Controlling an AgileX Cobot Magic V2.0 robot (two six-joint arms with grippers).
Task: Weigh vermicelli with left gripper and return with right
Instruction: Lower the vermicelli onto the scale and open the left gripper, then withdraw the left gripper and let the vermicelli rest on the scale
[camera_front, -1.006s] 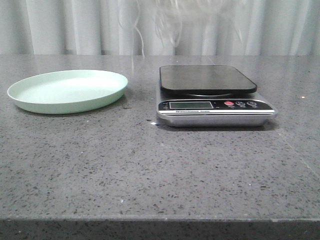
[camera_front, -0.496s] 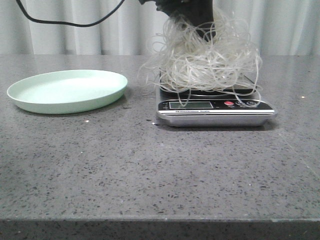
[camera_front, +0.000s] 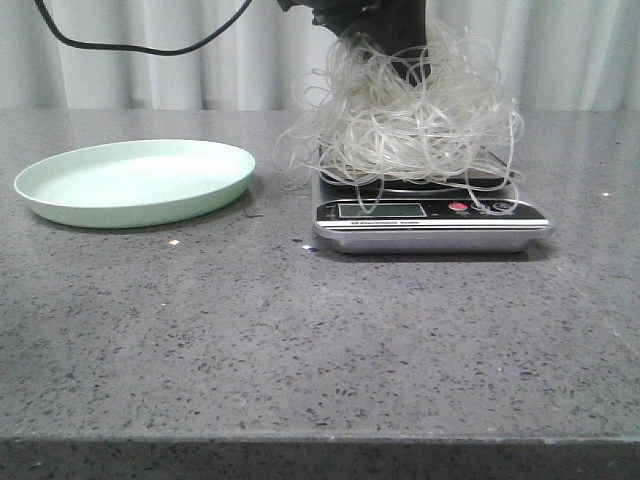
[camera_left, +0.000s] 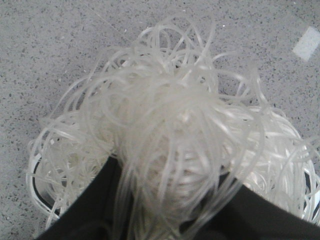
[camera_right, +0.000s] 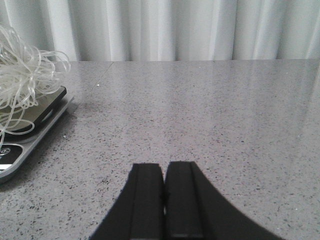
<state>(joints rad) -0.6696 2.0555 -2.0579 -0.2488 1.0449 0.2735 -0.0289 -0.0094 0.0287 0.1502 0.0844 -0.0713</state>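
Observation:
The vermicelli (camera_front: 415, 120) is a fluffy mound of whitish looping strands lying on the black platform of the silver kitchen scale (camera_front: 430, 228). Loose loops hang over the scale's edges. My left gripper (camera_front: 392, 52) reaches down into the top of the mound. In the left wrist view its gripper (camera_left: 170, 180) has its black fingers on either side of a thick bundle of the vermicelli (camera_left: 165, 110) and holds it. My right gripper (camera_right: 164, 167) is shut and empty low over the table, to the right of the scale (camera_right: 20, 135) and the vermicelli (camera_right: 22, 75).
A pale green round plate (camera_front: 135, 180) sits empty on the grey speckled table at the left, apart from the scale. A black cable hangs at the top left. White curtains close off the back.
Two seconds ago the scale was bare, with only strands dangling above it. The left gripper then brought the vermicelli down onto the scale. It has barely shifted in the last half second.

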